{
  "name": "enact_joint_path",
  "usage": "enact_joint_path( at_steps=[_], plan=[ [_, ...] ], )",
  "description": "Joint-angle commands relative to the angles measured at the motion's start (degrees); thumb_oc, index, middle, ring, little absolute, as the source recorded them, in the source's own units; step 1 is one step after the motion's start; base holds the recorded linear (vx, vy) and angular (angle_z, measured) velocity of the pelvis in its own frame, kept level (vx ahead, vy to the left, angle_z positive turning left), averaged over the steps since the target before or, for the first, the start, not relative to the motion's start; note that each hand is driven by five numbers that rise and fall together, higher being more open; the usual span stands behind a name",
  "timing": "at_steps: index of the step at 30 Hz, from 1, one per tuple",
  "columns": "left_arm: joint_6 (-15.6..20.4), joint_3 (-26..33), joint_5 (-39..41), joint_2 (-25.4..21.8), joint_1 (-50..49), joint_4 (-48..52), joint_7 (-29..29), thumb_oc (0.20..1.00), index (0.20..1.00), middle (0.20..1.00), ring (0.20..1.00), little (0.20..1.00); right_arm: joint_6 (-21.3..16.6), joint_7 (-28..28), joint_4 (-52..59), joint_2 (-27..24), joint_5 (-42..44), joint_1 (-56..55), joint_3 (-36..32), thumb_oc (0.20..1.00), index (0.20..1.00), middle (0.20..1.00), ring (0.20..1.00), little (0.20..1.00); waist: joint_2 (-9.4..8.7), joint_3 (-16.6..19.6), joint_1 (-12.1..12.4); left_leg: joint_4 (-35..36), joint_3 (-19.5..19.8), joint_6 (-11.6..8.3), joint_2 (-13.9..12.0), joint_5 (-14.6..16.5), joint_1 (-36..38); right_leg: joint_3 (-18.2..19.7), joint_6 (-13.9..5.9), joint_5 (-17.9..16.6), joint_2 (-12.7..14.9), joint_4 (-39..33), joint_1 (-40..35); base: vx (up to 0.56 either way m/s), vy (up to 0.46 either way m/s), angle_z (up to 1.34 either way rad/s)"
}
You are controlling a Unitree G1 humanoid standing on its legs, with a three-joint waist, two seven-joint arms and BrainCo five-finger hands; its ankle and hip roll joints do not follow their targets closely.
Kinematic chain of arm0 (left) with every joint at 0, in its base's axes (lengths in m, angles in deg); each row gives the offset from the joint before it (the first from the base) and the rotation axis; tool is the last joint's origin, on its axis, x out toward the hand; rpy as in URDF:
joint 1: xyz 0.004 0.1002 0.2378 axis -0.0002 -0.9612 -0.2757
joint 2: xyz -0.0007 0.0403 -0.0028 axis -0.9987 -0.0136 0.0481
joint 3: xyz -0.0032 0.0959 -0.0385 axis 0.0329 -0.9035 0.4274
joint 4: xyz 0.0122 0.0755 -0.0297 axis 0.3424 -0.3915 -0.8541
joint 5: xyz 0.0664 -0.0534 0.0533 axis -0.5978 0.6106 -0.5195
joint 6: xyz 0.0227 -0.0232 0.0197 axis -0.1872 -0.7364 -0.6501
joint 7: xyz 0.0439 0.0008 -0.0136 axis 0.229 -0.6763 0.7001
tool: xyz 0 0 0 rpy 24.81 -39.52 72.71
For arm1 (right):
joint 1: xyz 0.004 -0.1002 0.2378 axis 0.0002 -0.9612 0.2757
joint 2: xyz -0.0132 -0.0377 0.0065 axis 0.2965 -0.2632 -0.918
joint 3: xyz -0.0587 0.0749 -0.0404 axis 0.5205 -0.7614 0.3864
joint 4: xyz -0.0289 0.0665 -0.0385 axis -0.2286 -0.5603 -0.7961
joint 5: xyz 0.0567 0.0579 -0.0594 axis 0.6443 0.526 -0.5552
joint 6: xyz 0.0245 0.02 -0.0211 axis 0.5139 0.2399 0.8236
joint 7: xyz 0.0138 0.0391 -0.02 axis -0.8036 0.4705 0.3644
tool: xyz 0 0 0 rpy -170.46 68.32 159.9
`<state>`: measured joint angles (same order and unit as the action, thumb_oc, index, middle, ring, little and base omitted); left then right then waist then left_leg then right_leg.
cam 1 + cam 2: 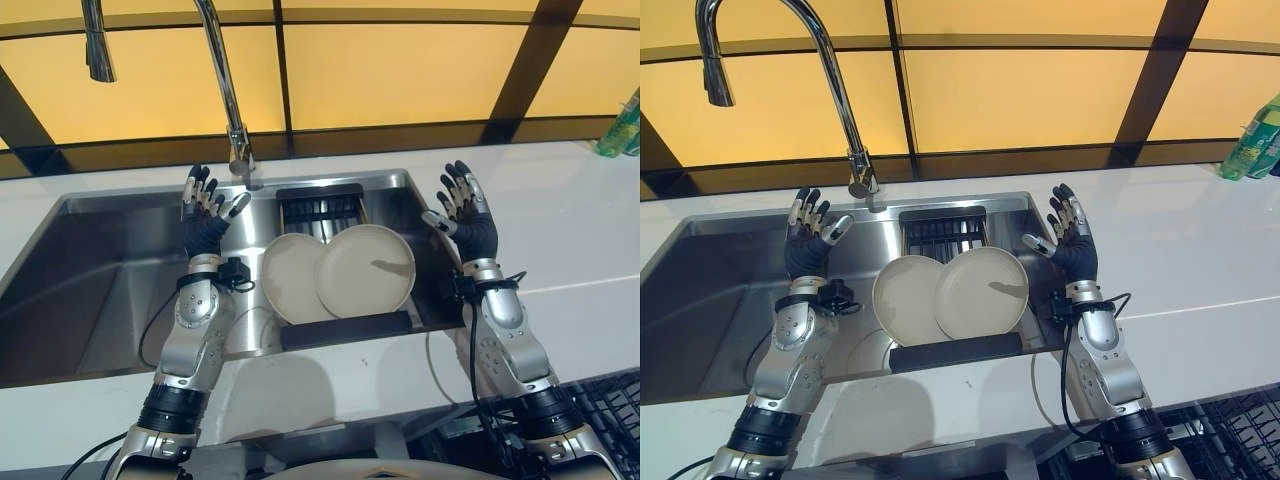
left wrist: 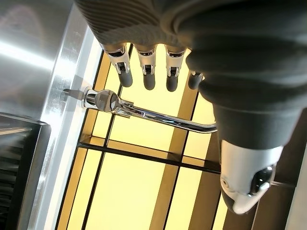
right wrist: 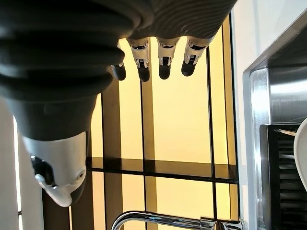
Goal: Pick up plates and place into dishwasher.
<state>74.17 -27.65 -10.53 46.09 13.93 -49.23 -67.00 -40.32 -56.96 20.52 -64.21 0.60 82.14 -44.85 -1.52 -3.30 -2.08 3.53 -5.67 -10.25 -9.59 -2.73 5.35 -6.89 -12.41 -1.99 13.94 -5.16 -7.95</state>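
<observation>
Left eye view: both robot hands raised over the sink (image 1: 110, 290), fingers spread wide, holding nothing.
Two cream plates (image 1: 365, 269) overlap on a dark rack (image 1: 345, 329) across the sink, between the left robot hand (image 1: 205, 222) at nine o'clock and the right robot hand (image 1: 465, 215) at three o'clock; the tap (image 1: 225, 85) rises at eleven, on the white counter (image 1: 560, 215).

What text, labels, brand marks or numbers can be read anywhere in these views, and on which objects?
None can be read.
Green bottle on the white counter: its label is too small and blurred to read.
The two plates on the black rack in the sink, and the faucet, carry no visible marking.
</observation>
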Motion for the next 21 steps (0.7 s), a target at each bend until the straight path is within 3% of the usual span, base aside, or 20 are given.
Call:
enact_joint_path(
  at_steps=[1, 12, 17, 21],
  plan=[
    [2.22, 1.48, 1.83, -2.04, 2.31, 0.98, -1.98, 1.000, 1.000, 1.000, 1.000, 1.000, -2.21, -0.19, 2.24, -0.50, 0.29, 3.05, -3.31, 1.000, 1.000, 1.000, 1.000, 1.000, 0.39, 3.00, 0.47, -1.47, -0.15, 5.40, 2.63, 4.01, -0.84, -0.08, 5.39, 2.52, -5.95, 3.40, 3.41, 0.00, 0.000, 0.00],
    [2.69, 2.07, -1.53, -3.49, 1.79, 1.95, -5.30, 1.000, 1.000, 1.000, 1.000, 1.000, -1.93, -0.02, 3.17, -0.52, -0.13, 2.16, -3.29, 1.000, 1.000, 1.000, 1.000, 1.000, 0.38, 3.07, -0.08, -1.29, -0.64, 5.21, 1.89, 3.66, -0.65, 0.95, 5.98, 2.68, -7.23, 3.21, 3.59, -0.02, -0.040, 0.00],
    [1.85, 0.99, -6.93, -6.33, 2.84, 1.06, -10.07, 1.000, 1.000, 1.000, 1.000, 1.000, -1.48, -0.90, 3.49, -1.45, 0.53, 2.09, -3.39, 1.000, 1.000, 1.000, 1.000, 1.000, 0.49, 2.98, -0.82, -2.87, -0.47, 4.80, 0.99, 3.56, -1.21, 2.87, 6.78, 2.90, -8.86, 3.43, 3.94, -0.03, -0.069, -0.02],
    [1.99, 1.29, -6.27, -8.98, 5.60, -2.63, -11.40, 1.000, 1.000, 1.000, 1.000, 1.000, -1.44, -1.71, 1.92, -2.92, 1.46, 3.47, -3.23, 1.000, 1.000, 1.000, 1.000, 1.000, -0.05, 2.07, -1.32, -11.69, 0.90, 4.29, 2.01, 6.32, -3.95, 4.95, 7.82, 3.33, -9.72, 4.32, 3.84, 0.00, -0.060, -0.06]
  ],
)
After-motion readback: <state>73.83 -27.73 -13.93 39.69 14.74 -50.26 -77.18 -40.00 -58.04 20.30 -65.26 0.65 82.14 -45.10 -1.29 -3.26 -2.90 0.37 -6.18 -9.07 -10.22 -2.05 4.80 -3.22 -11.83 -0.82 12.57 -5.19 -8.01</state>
